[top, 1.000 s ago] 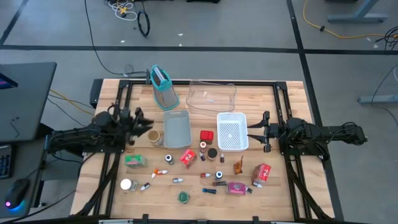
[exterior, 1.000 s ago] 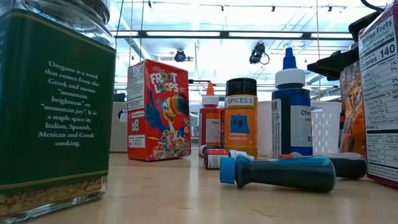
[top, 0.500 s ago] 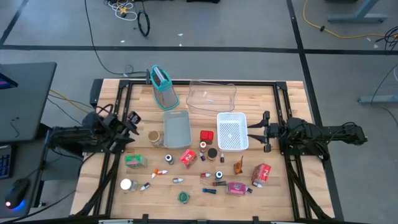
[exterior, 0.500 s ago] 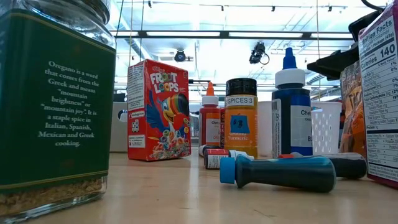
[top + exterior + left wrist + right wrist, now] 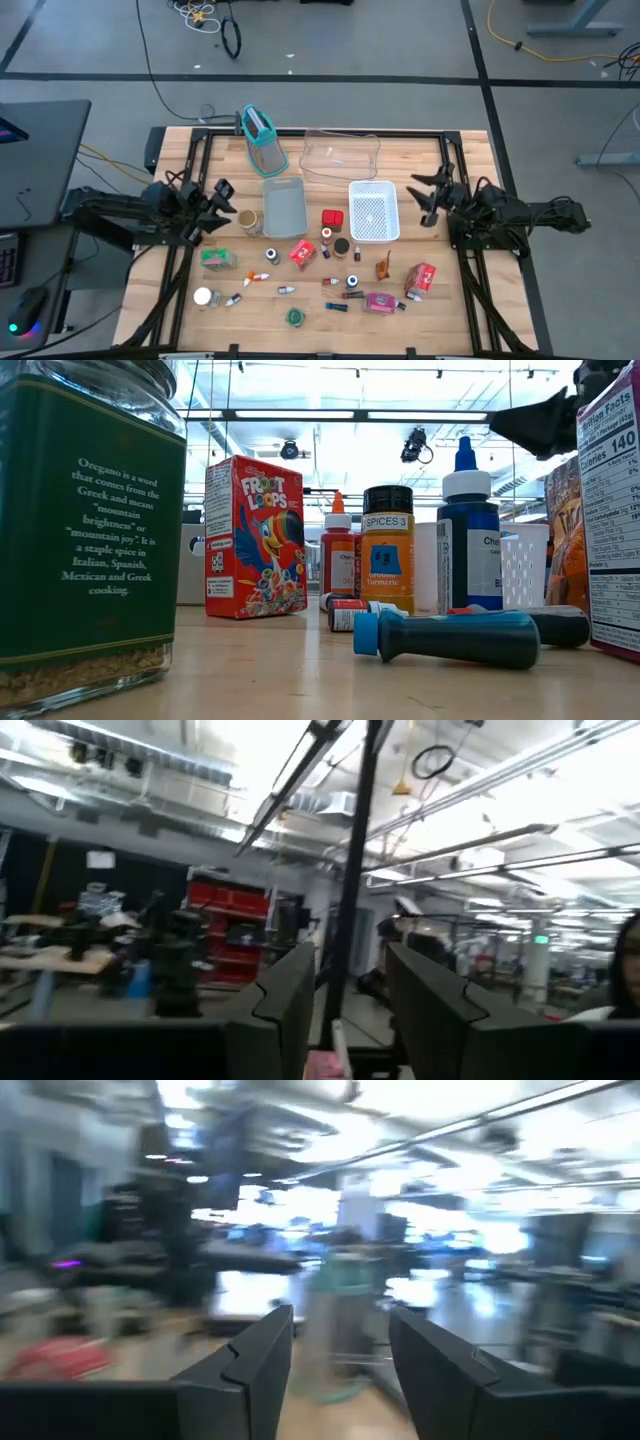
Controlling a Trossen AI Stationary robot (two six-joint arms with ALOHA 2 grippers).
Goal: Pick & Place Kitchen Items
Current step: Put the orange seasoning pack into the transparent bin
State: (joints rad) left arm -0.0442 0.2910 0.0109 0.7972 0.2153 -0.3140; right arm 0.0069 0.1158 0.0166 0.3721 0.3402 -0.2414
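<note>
Kitchen items [image 5: 330,262] lie between both grippers; wrist views alone show left gripper [image 5: 347,1015] and right gripper [image 5: 338,1365] spread, empty.

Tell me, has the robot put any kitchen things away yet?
Not that I can see. The white basket and grey tray look empty. Both grippers, left and right, are open, holding nothing. Packets, jars and vials, like the red packet, lie on the table.

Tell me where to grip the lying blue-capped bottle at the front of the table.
Grip the blue-capped bottle across its round body, mid-length, coming straight down. It lies flat on its side with its cap at one end, so the sides are free.
</note>
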